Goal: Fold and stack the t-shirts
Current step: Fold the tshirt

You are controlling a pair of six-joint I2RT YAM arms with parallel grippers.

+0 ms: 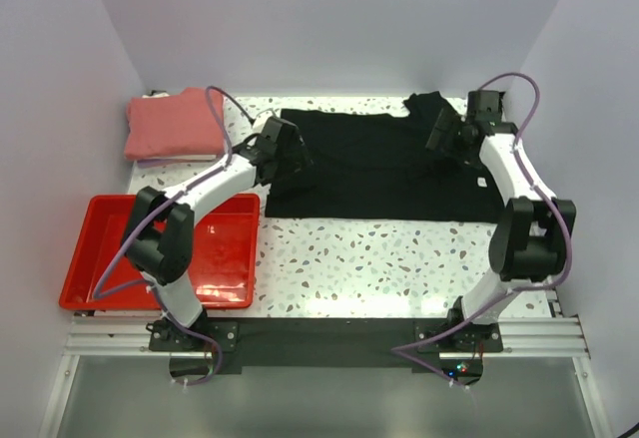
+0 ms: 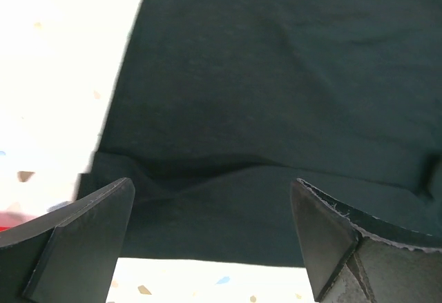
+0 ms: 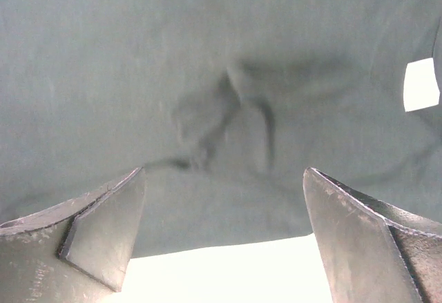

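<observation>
The black t-shirt (image 1: 384, 169) lies spread flat across the back middle of the table, one sleeve sticking out at its far right. The salmon-pink t-shirt (image 1: 170, 127) sits folded in the back left corner. My left gripper (image 1: 287, 151) hovers over the black shirt's left edge, open, with nothing between its fingers (image 2: 86, 230); dark cloth (image 2: 276, 96) fills that wrist view. My right gripper (image 1: 446, 135) is over the shirt's upper right part, also open and holding nothing. Below it the cloth (image 3: 207, 75) is creased, and a small white label (image 3: 420, 84) shows at the right.
A red plastic tray (image 1: 225, 248) stands at the left front, partly under the left arm. The speckled table (image 1: 379, 258) runs bare from the shirt's near edge to the arm bases. White walls close in the back and both sides.
</observation>
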